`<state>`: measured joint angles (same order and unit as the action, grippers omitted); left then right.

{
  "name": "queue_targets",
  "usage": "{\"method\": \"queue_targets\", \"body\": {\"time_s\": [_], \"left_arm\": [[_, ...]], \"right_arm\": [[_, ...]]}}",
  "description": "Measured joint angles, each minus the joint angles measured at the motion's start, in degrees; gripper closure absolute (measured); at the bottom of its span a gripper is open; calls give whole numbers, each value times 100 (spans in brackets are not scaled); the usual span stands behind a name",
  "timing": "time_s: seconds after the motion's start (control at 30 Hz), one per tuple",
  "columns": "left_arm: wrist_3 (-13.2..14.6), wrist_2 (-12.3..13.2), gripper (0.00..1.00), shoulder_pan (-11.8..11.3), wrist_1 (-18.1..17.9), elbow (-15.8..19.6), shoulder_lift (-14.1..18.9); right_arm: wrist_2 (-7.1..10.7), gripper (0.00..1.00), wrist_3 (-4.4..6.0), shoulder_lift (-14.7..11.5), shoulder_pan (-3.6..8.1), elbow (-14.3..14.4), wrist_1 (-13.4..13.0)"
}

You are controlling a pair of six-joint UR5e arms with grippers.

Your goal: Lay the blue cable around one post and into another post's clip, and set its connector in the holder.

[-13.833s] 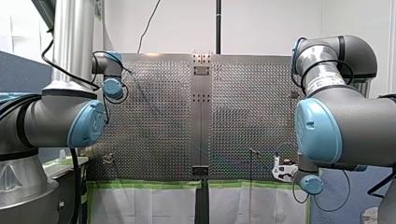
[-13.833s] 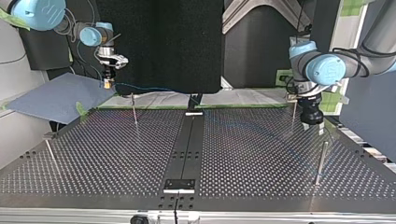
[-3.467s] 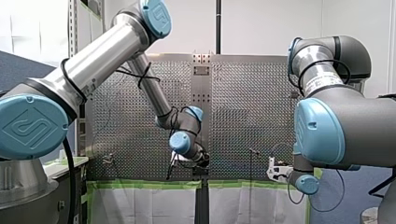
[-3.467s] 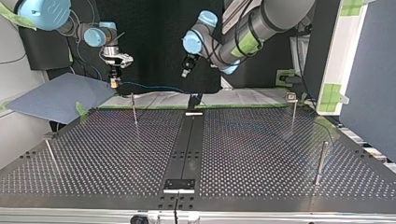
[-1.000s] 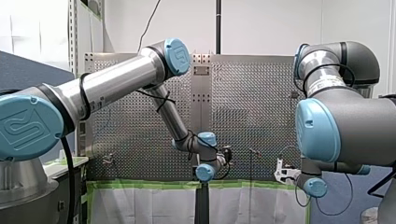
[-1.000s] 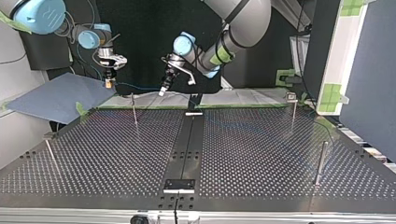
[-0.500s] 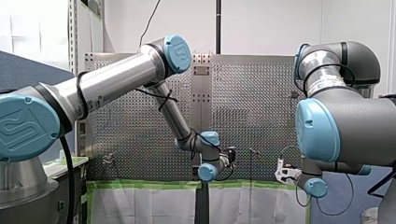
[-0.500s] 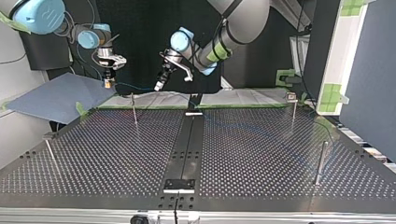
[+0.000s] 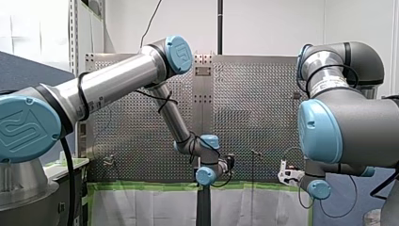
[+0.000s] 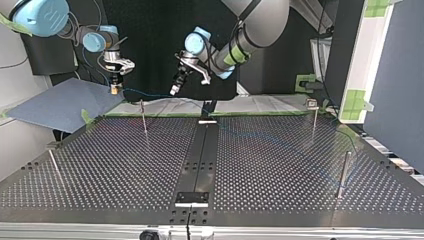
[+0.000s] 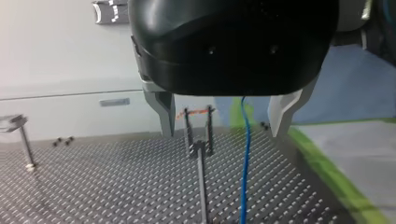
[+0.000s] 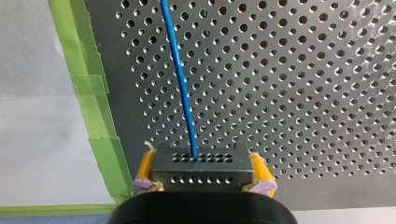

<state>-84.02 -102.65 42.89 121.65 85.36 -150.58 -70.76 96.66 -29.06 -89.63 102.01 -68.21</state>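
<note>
Wire work in progress: the robot's right gripper, yellow pads showing, has its jaws clamped on the grey connector of the blue cable, which runs straight out over the perforated tabletop. The left gripper hovers with jaws spread wide, the cable passing untouched between them and a forked post just ahead. In the top view both grippers hang above the tabletop's far edge, the right at ten o'clock, the left at eleven.
</note>
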Motion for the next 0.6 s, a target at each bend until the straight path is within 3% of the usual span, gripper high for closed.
{"method": "queue_targets", "body": {"time_s": [0.27,0.6], "left_arm": [[-56,-113,0,-33,-142,-169,-8],[245,-305,0,-40,260,-203,-9]], "right_arm": [[0,100,-13,2,-11,0,0],[2,100,-17,3,-22,0,-1]]}}
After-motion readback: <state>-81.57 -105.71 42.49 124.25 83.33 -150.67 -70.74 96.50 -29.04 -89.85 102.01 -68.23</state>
